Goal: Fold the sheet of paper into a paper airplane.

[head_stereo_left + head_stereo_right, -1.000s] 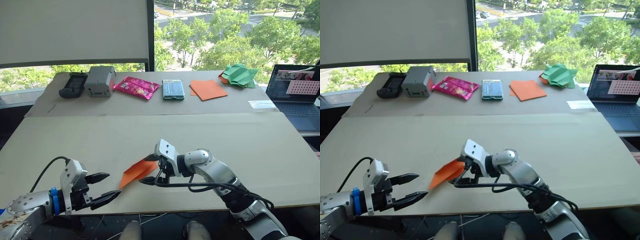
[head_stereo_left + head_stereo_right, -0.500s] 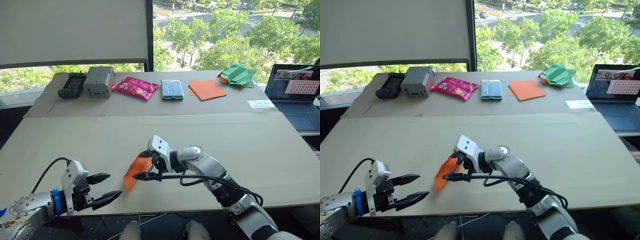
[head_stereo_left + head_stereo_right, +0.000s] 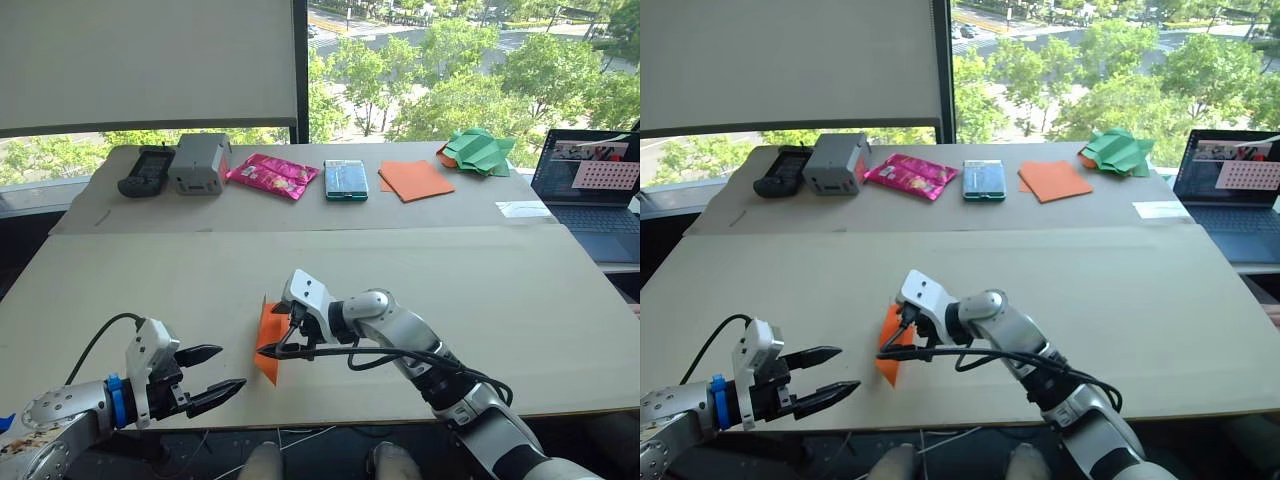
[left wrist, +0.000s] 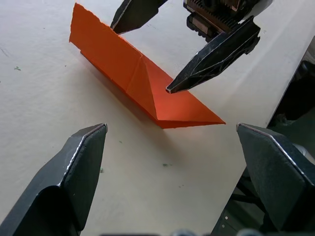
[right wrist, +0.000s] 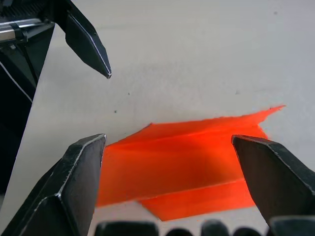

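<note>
The sheet of paper (image 3: pixel 268 338) is folded into a narrow orange wedge with layered flaps and a pointed nose, like a paper airplane. It rests on the table near the front edge, tilted up on its fold. My right gripper (image 3: pixel 276 333) is open and straddles it. In the left wrist view one right finger touches the paper (image 4: pixel 133 78) from the front and the other stands behind it. In the right wrist view the paper (image 5: pixel 182 162) lies between the spread fingers. My left gripper (image 3: pixel 230 367) is open and empty, just left of the paper.
On the back table stand a black device (image 3: pixel 147 170), a grey box (image 3: pixel 200 162), a pink packet (image 3: pixel 272 174), a small blue-green box, flat orange sheets (image 3: pixel 415 179) and a green paper shape (image 3: pixel 478 150). A laptop (image 3: pixel 590 185) sits at the right.
My right gripper has swung left. The paper has turned from lying low and pointing left to standing steeper. The left gripper has hardly moved.
</note>
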You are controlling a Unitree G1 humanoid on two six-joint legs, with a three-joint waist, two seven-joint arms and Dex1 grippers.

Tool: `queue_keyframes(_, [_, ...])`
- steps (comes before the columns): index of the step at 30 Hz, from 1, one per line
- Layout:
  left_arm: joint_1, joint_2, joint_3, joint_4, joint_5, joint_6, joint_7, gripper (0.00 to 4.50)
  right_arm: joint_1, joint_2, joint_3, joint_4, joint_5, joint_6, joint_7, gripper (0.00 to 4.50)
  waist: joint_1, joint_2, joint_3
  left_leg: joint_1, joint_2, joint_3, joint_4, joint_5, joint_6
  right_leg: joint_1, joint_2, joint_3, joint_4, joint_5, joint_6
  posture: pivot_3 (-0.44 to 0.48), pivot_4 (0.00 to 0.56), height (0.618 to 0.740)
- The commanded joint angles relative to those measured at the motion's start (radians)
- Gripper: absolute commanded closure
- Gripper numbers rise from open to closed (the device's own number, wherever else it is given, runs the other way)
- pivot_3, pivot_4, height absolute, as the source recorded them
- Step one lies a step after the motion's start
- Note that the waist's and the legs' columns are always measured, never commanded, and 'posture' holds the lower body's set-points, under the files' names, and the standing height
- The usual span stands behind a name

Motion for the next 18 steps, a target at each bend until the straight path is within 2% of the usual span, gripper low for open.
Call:
queue_keyframes(1, [-0.009, 0.007, 0.004, -0.021, -0.003, -0.006, -0.002, 0.02, 0.001, -0.004, -0.02, -0.09, 0.011, 0.056, -0.022, 0.0, 0.0, 0.0, 0.0, 0.0, 0.0, 0.0, 0.0, 0.0, 0.0, 0.0, 0.0, 0.0, 0.0, 0.0, 0.0, 0.0, 0.15, 0.702])
queue_keyframes(5, [-0.014, 0.006, 0.002, -0.023, -0.01, 0.001, 0.003, 0.02, 0.046, -0.059, -0.065, -0.185, 0.018, -0.007, -0.022, 0.0, 0.003, 0.0, 0.0, 0.001, 0.0, 0.0, 0.0, 0.0, 0.0, 0.0, 0.0, 0.0, 0.002, 0.0, 0.0, 0.0, 0.15, 0.702])
queue_keyframes(11, [-0.019, 0.011, 0.004, -0.019, -0.013, 0.005, 0.0, 0.02, 0.065, -0.15, -0.028, -0.205, -0.116, -0.293, -0.05, 0.0, 0.0, 0.0, 0.0, 0.001, 0.0, 0.0, 0.0, 0.0, 0.0, 0.0, 0.0, 0.001, 0.0, 0.0, 0.0, 0.0, 0.15, 0.702])
queue_keyframes(15, [-0.03, 0.016, 0.001, -0.011, -0.013, 0.007, -0.004, 0.02, 0.049, -0.208, 0.076, -0.142, -0.336, -0.728, -0.109, 0.0, -0.001, -0.001, -0.001, 0.002, 0.0, 0.0, 0.0, 0.0, 0.0, 0.0, 0.0, 0.0, -0.001, 0.0, 0.0, 0.0, 0.15, 0.702])
queue_keyframes(18, [-0.037, 0.017, 0.001, -0.007, -0.013, 0.008, -0.006, 0.02, 0.027, -0.231, 0.116, -0.059, -0.447, -0.946, -0.152, 0.0, -0.002, -0.002, -0.001, 0.003, 0.0, 0.0, 0.0, 0.0, 0.0, 0.001, 0.0, 0.001, -0.001, 0.0, 0.0, 0.0, 0.15, 0.702])
